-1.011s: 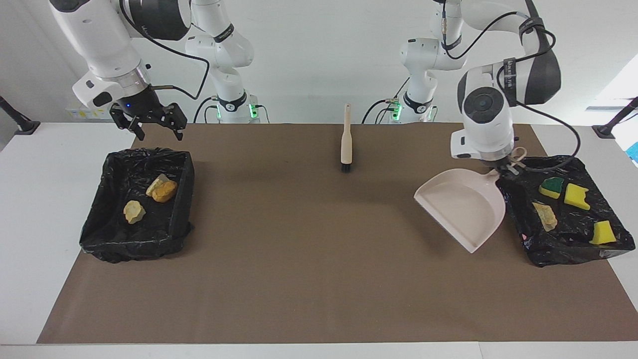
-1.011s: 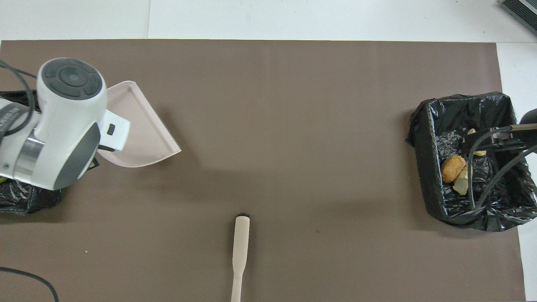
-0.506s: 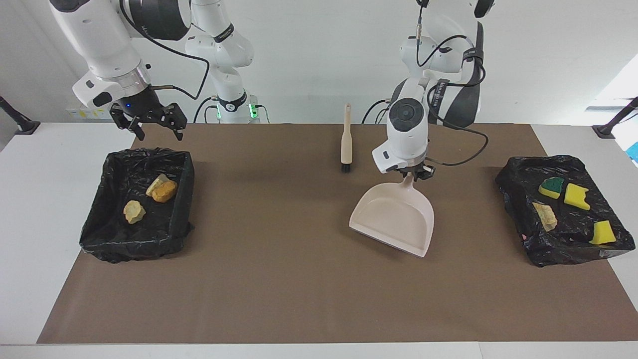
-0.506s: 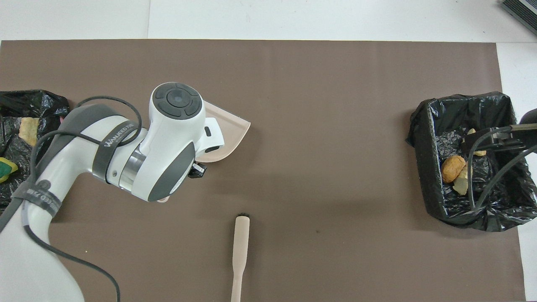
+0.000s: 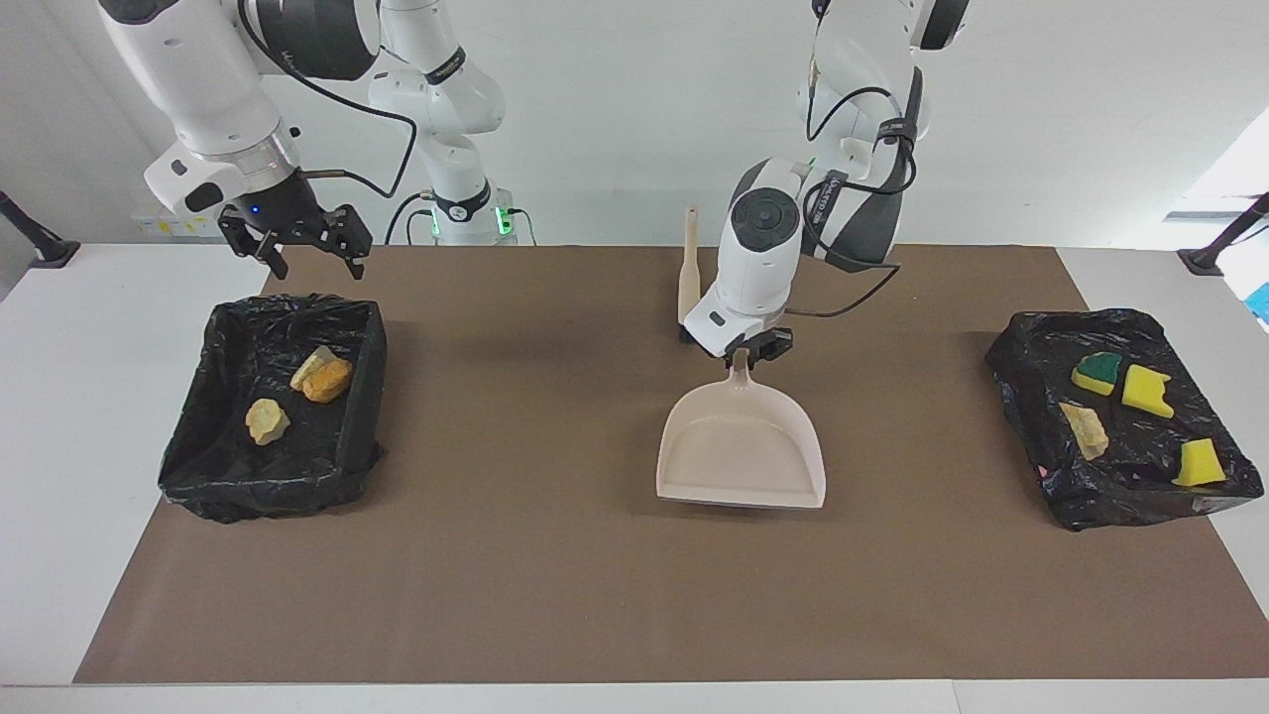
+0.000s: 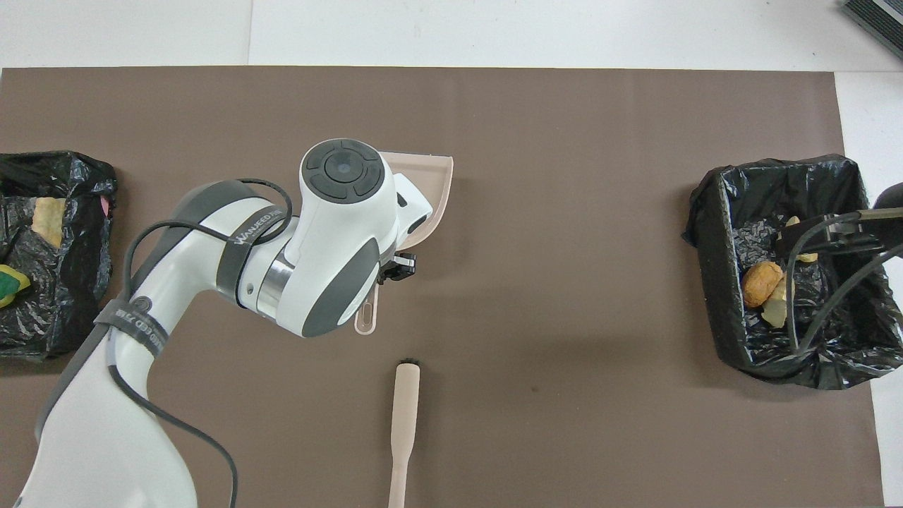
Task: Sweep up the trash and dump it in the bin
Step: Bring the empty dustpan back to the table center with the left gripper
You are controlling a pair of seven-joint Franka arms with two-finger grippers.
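Left pincer (image 5: 741, 356) is clamped on the handle of the beige dustpan (image 5: 742, 451), over the middle of the brown mat (image 5: 555, 555). Whether the pan's lip touches the mat cannot be told. Right pincer (image 5: 312, 258) hangs with its fingers spread apart above the robot-side rim of the black-lined bin (image 5: 362, 397) at the right arm's end of the tabletop (image 5: 69, 397); that arm waits.

Trash is divided between two bins. That bin holds two pale beige lumps (image 5: 266, 420) and one orange-brown lump (image 5: 328, 380). A second black-lined bin (image 5: 1110, 506), at the left arm's end, holds three yellow-and-green sponge bits (image 5: 1146, 389) and one pale beige lump (image 5: 1085, 428).

Beige hand brush (image 5: 687, 273) lies on the mat, nearer to the robots than the dustpan, bristles pointing away from them.
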